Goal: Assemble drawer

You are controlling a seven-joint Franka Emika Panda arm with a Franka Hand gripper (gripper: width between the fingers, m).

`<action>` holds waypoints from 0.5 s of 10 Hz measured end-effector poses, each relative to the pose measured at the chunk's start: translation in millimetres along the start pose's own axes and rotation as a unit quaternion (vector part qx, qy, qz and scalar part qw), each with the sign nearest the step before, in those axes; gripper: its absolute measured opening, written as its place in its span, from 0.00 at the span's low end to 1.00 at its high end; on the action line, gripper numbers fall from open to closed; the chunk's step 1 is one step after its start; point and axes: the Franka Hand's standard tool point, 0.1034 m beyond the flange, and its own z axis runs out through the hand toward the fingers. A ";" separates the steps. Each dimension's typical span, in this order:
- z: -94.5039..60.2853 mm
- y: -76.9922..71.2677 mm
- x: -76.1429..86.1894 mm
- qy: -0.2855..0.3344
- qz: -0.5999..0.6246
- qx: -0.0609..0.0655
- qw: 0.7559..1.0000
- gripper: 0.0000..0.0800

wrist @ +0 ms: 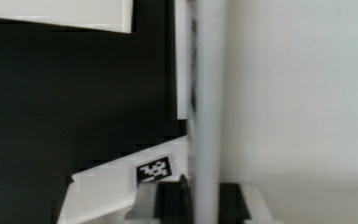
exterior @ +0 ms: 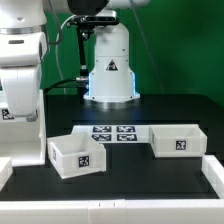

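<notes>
Two small white open-top trays with tags stand on the black table: one drawer [exterior: 75,155] at the front on the exterior view's left, another [exterior: 178,140] to the right. A taller white tagged box [exterior: 24,130] stands at the left edge, under my arm. In the wrist view my gripper [wrist: 204,205] is shut on a thin pale wall [wrist: 202,110] seen edge-on, which is that box's wall. The dark fingers [wrist: 171,205] sit on either side of it. A white tagged piece [wrist: 131,180] shows beside the fingers. In the exterior view the arm hides the gripper.
The marker board [exterior: 115,132] lies flat between the two trays. The robot's base [exterior: 110,70] stands behind it. A white rail [exterior: 120,208] runs along the table's front edge, and another [exterior: 215,170] along the right side.
</notes>
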 end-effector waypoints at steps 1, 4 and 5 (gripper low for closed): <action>0.0 0.0 0.0 0.000 0.000 0.000 1.000 0.04; -28.2 -7.4 -22.0 -0.005 0.028 -0.021 0.999 0.04; -46.2 -6.7 -25.0 -0.010 0.035 -0.032 0.999 0.04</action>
